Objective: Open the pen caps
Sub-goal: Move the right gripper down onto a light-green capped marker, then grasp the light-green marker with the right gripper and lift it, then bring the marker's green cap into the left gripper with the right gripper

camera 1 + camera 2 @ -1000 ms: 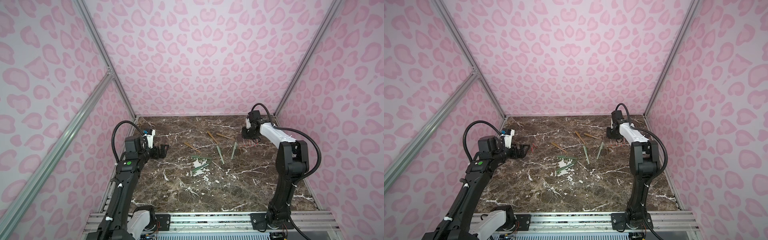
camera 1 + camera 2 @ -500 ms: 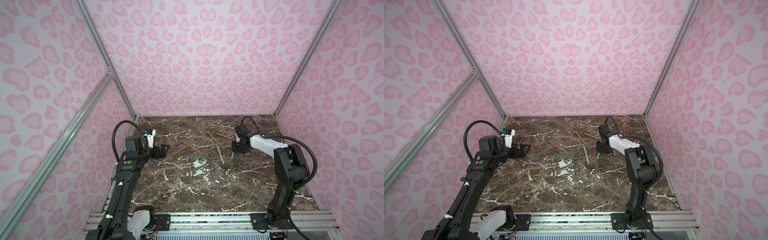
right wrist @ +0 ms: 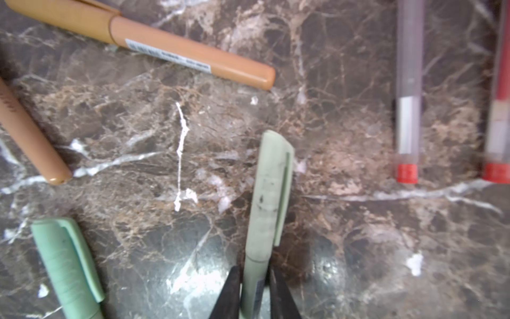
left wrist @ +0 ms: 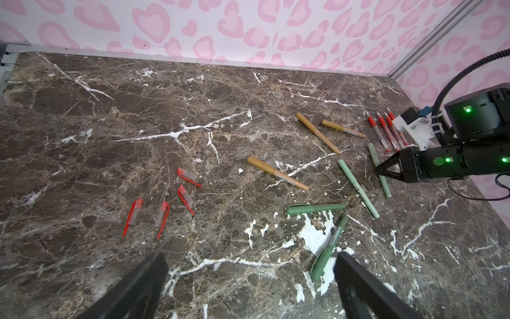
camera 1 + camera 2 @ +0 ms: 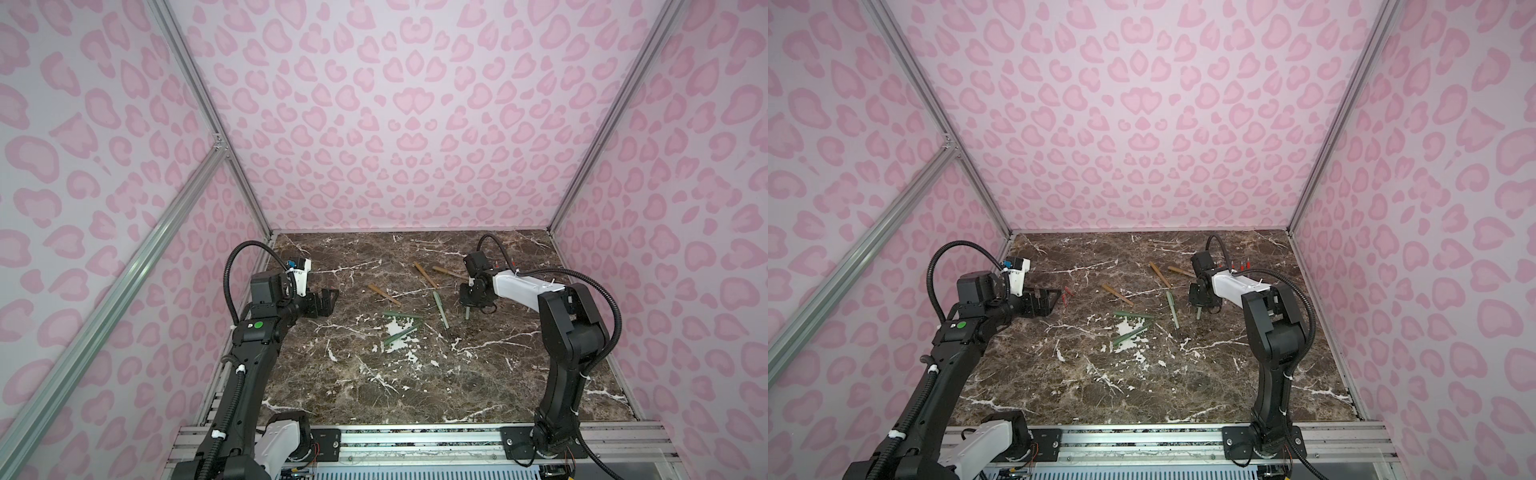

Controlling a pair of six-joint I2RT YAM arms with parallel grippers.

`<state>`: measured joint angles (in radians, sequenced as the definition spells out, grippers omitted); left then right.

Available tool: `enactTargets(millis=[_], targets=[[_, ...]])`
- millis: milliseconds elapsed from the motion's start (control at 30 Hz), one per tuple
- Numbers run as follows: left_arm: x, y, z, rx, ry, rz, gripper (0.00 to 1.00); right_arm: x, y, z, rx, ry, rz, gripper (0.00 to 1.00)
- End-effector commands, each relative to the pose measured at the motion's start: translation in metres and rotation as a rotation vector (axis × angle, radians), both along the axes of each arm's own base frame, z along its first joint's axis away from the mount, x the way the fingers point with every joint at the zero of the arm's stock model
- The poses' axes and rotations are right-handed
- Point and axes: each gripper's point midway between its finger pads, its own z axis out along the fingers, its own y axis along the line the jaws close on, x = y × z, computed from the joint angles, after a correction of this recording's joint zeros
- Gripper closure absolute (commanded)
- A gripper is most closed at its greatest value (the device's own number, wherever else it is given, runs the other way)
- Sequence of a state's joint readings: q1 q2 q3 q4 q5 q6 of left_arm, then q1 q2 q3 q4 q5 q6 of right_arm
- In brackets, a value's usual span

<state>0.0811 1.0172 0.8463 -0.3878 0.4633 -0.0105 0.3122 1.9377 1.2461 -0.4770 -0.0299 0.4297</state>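
The right gripper (image 3: 255, 273) was clamped on the green pen (image 3: 256, 259) just below its cap (image 3: 271, 187), which was still fitted. The frame edge cut off the barrel. The left gripper (image 4: 249, 258) stood wide apart. Four red caps (image 4: 133, 215) lay loose on the table (image 4: 82, 124).

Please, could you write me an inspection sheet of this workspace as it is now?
Surface: brown marble table, white veins.
Job's things: four loose red caps; four uncapped red pens; three tan pens and four green pens, all capped.
Clutter: nothing seen.
Grippers: left gripper open, empty, above the table; right gripper shut on one pale green pen, on its barrel.
Cables: black cables arch over both wrists, clear of the pens.
Surroundings: pink heart-print walls, aluminium frame.
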Motion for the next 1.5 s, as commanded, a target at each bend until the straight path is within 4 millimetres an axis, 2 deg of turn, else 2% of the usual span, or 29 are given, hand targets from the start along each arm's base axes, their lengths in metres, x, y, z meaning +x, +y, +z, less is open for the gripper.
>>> enactTargets(millis=[0,133,300,500,767,900,1000,1133,1233,1467], targets=[[0.005,-0.001,0.007,-0.005,-0.034,-0.003,0.02,-0.017,-0.007,-0.011,-0.019,0.05,-0.014,0.86],[0.006,-0.002,0.009,-0.015,-0.035,-0.008,0.02,-0.031,-0.004,-0.004,0.005,0.043,-0.005,0.93],[0.006,-0.007,0.009,-0.047,-0.022,-0.024,0.02,-0.044,0.0,0.012,0.035,0.016,-0.007,0.96],[0.005,-0.019,0.012,-0.115,-0.024,-0.078,0.02,-0.048,0.029,0.052,0.127,-0.11,0.04,0.97],[-0.005,-0.046,0.019,-0.312,0.01,-0.181,0.01,-0.055,0.116,0.114,0.341,-0.324,0.18,1.0],[-0.006,-0.052,0.022,-0.376,0.023,-0.193,0.03,-0.065,0.164,0.143,0.446,-0.408,0.252,1.0],[-0.004,-0.057,0.016,-0.395,0.029,-0.201,0.07,-0.076,0.203,0.159,0.509,-0.464,0.336,1.0],[-0.003,-0.066,0.014,-0.412,0.065,-0.21,0.12,-0.094,0.254,0.171,0.586,-0.471,0.451,1.0],[-0.003,-0.074,0.01,-0.408,0.071,-0.237,0.14,-0.108,0.282,0.18,0.609,-0.496,0.527,1.0],[-0.001,-0.086,0.008,-0.435,0.109,-0.257,0.25,-0.127,0.326,0.182,0.63,-0.467,0.633,1.0]])
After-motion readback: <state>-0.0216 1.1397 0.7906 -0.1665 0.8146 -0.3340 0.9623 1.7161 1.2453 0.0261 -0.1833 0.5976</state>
